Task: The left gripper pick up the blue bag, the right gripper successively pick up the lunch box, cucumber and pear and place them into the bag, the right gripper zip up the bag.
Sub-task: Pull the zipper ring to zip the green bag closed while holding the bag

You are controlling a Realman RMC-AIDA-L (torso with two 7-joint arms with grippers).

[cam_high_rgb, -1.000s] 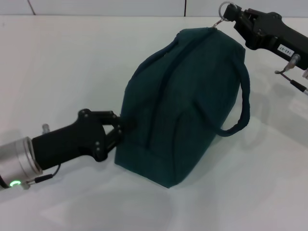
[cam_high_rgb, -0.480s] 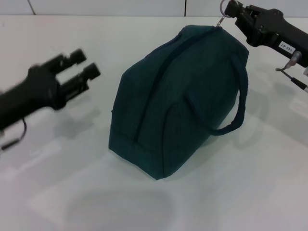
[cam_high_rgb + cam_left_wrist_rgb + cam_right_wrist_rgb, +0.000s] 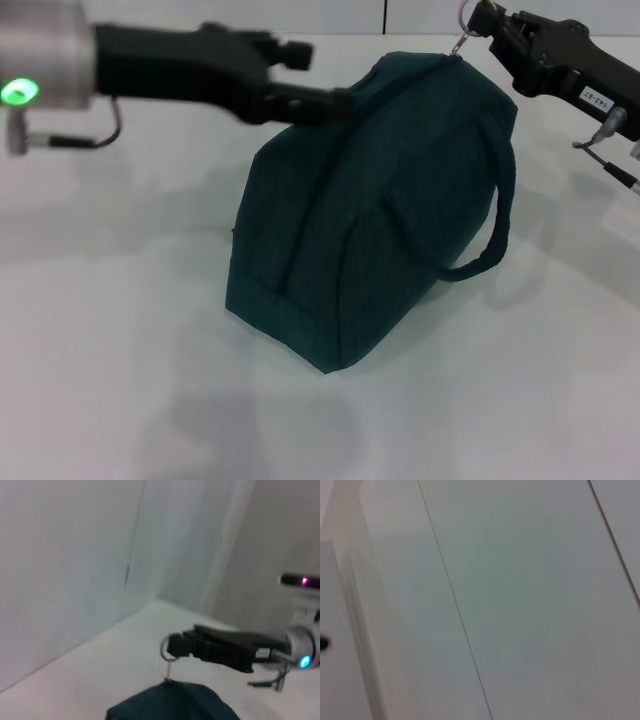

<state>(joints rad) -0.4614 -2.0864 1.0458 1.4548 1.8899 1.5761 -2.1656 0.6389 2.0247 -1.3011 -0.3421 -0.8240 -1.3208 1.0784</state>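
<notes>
Left gripper [image 3: 325, 85] swung up over bag [image 3: 370, 210]; bag upright, lengthwise front-to-back.

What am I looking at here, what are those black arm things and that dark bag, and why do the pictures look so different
These are three camera views of a two-armed robot. The head camera looks down at a white table, where a dark teal bag stands with its zipper closed. The right gripper is at the bag's far top corner, clamped on the metal zipper ring. The left gripper reaches over the bag's top, fingers apart, holding nothing. The left wrist camera shows the bag's top and the right gripper from the other side. The right wrist camera sees only pale wall panels.
</notes>
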